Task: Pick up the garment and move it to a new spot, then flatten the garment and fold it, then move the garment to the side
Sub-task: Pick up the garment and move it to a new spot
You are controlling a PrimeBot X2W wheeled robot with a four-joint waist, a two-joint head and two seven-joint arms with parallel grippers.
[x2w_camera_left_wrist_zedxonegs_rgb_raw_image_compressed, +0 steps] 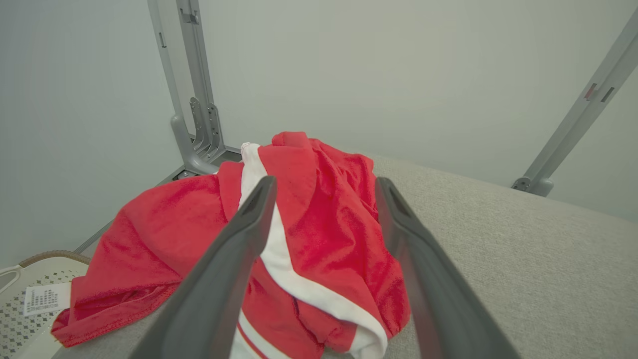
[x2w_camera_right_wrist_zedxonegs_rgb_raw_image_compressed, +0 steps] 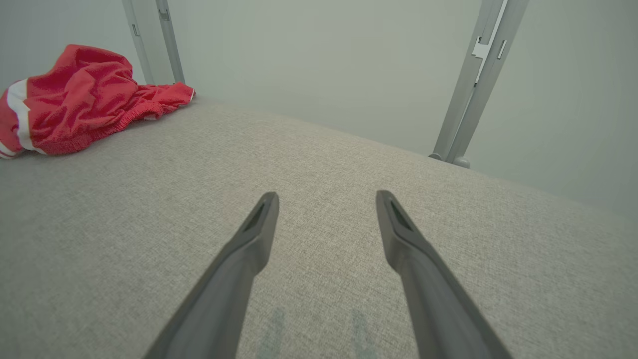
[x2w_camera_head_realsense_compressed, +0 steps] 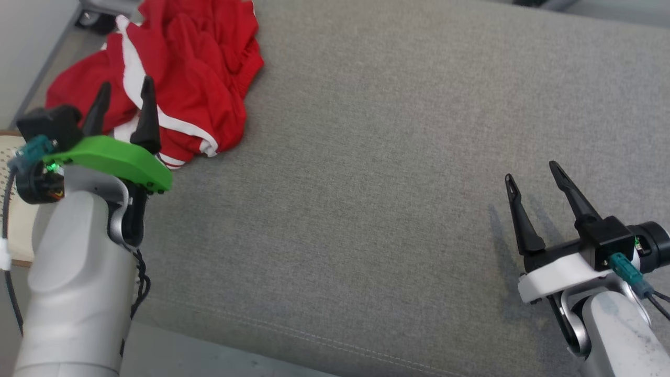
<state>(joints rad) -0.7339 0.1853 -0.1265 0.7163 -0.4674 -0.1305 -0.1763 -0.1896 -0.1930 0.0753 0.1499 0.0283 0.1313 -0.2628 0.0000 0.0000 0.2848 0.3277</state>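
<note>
Left gripper [x2w_camera_head_realsense_compressed: 127, 82] is closest, fingers spread wide, right over the near side of the crumpled red garment [x2w_camera_head_realsense_compressed: 199, 63], which is bunched at the far left corner of the grey cushion [x2w_camera_head_realsense_compressed: 366, 157]. Right gripper [x2w_camera_head_realsense_compressed: 531, 172] is near the right edge, also spread wide over bare fabric.

1. A grey woven upholstered surface [x2w_camera_head_realsense_compressed: 398, 173] spans the scene, with a stitched seam [x2w_camera_head_realsense_compressed: 293, 330] near its front edge.
2. Plain pale walls [x2w_camera_left_wrist_zedxonegs_rgb_raw_image_compressed: 374, 65] stand behind it, evenly lit (no hard shadows on them).
3. Grey metal posts [x2w_camera_left_wrist_zedxonegs_rgb_raw_image_compressed: 197, 99] rise at the far-left corner, and a slanted strut [x2w_camera_left_wrist_zedxonegs_rgb_raw_image_compressed: 578, 124] stands at the far right.
4. A white perforated basket [x2w_camera_left_wrist_zedxonegs_rgb_raw_image_compressed: 17, 319] bearing a paper label [x2w_camera_left_wrist_zedxonegs_rgb_raw_image_compressed: 47, 298] sits beside the surface's left edge.
5. Pale floor [x2w_camera_head_realsense_compressed: 199, 356] shows below the front edge.
</note>
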